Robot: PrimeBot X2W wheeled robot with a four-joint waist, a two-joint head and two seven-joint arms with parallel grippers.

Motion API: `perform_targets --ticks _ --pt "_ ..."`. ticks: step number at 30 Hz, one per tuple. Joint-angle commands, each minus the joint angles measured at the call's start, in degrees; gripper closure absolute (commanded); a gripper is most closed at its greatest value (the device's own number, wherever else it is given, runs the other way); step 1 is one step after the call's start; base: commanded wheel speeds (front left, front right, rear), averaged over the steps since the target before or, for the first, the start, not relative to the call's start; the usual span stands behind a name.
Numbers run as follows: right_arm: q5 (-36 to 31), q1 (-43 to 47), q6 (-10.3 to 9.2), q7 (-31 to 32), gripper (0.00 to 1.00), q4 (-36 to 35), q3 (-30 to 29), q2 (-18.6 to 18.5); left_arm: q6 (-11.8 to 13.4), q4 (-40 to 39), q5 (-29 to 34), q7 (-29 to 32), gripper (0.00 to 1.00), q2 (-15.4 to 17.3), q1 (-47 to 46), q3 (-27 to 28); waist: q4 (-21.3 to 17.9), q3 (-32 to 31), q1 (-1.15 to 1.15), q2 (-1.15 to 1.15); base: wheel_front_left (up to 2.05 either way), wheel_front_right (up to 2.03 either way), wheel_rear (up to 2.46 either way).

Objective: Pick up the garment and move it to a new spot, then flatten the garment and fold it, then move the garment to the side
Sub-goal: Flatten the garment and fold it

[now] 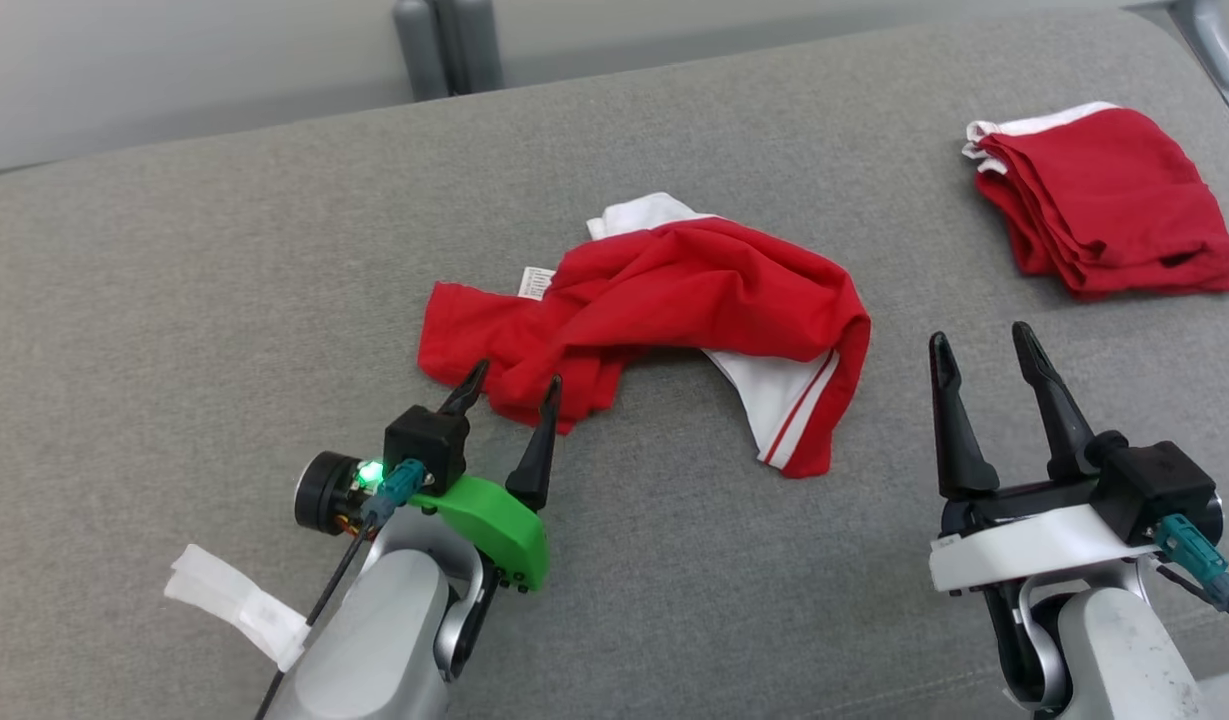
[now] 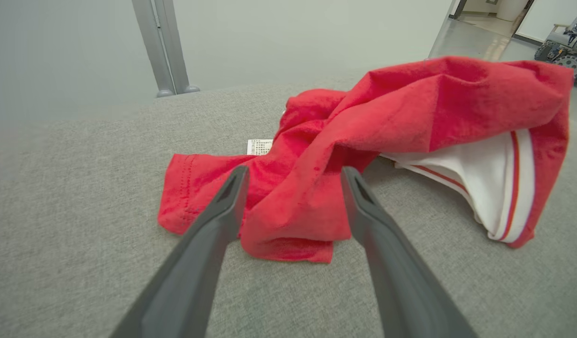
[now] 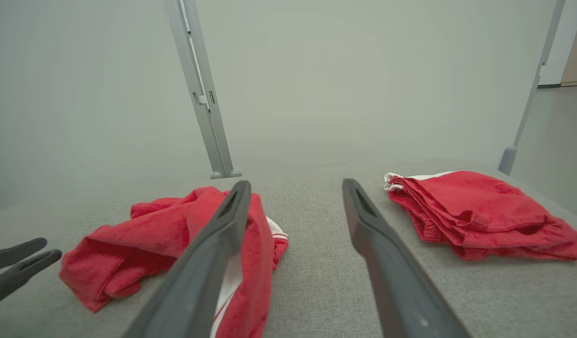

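step: first pickup, no grip yet | garment (image 1: 674,290): crumpled at middle of tabletop (image 1: 174,300), near red fold right at left jaws | state: released at left jaws and right jaws, nothing held | do: sink over thick fold, pinch deep, lift clear, steer off folded pile (image 1: 1104,200)

The left gripper (image 1: 515,377), two long dark tapered fingers on a green plastic wrist bracket (image 1: 494,525), sits at the lower left of the head view. Its jaws are spread wide, with the tips pointing up and slightly right. Its pale grey forearm (image 1: 374,640) rises from the bottom edge. The right gripper (image 1: 980,337), on a white wrist bracket (image 1: 1024,555), stands at the lower right. Its fingers are likewise parted and hold nothing, above its own grey forearm (image 1: 1114,650).
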Motion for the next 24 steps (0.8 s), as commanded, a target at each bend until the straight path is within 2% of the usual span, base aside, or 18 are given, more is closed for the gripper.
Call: perform_targets --ticks 1,4,5,6,7,8,13,17,24 --pt "0.25 -0.9 -0.06 -0.18 0.0 -0.19 -0.32 -0.03 -0.24 1.33 -0.49 -0.17 0.0 0.31 -1.52 -0.06 -3.65 3.89 0.0 0.0 0.0 0.0 0.0" --pt "0.42 -1.06 -0.06 -0.18 0.0 -0.39 -0.99 -0.02 -0.84 4.62 -1.13 -0.18 0.0 0.31 -3.46 -0.55 -4.15 4.68 0.0 0.0 0.0 0.0 0.0" --pt "0.47 -1.04 -0.06 -0.18 0.0 -0.43 -1.17 -0.02 -0.93 5.19 -1.31 -0.18 0.14 0.32 -3.87 -0.58 -4.18 4.79 0.0 0.0 0.0 0.0 0.0" --pt "0.5 -1.09 -0.06 -0.18 0.0 -0.46 -1.38 -0.02 -0.96 5.73 -1.32 -0.18 0.54 0.31 -4.3 -0.68 -4.14 4.9 0.0 0.0 0.0 0.0 0.0" --pt "0.49 -1.2 -0.06 -0.18 0.0 -0.45 -1.63 -0.03 -0.82 6.05 -1.41 -0.18 0.67 0.3 -4.57 -0.7 -4.06 4.94 0.0 0.0 0.0 0.0 0.0" --pt "0.55 -1.35 -0.06 -0.18 0.0 -0.4 -1.94 -0.03 -0.64 6.28 -1.7 -0.18 1.0 0.3 -4.84 -0.72 -3.87 4.95 0.0 0.0 0.0 0.0 0.0" --pt "0.69 -1.53 -0.06 -0.18 0.0 -0.39 -2.87 -0.04 -0.23 3.89 -1.58 -0.18 1.0 0.29 -5.08 -0.06 -2.16 4.07 0.0 0.0 0.0 0.0 0.0" --pt "0.2 -0.8 -0.06 -0.18 0.0 -0.34 -4.18 -0.05 -0.34 -1.46 0.2 -0.18 1.0 0.55 -2.63 1.68 -0.08 2.58 0.0 0.0 0.0 0.0 0.0" --pt "-0.78 0.9 -0.06 -0.18 0.0 0.04 -7.1 -0.05 -1.14 -13.38 2.99 -0.18 1.0 4.08 4.97 2.82 3.51 -0.36 0.0 0.0 0.0 0.0 0.0"
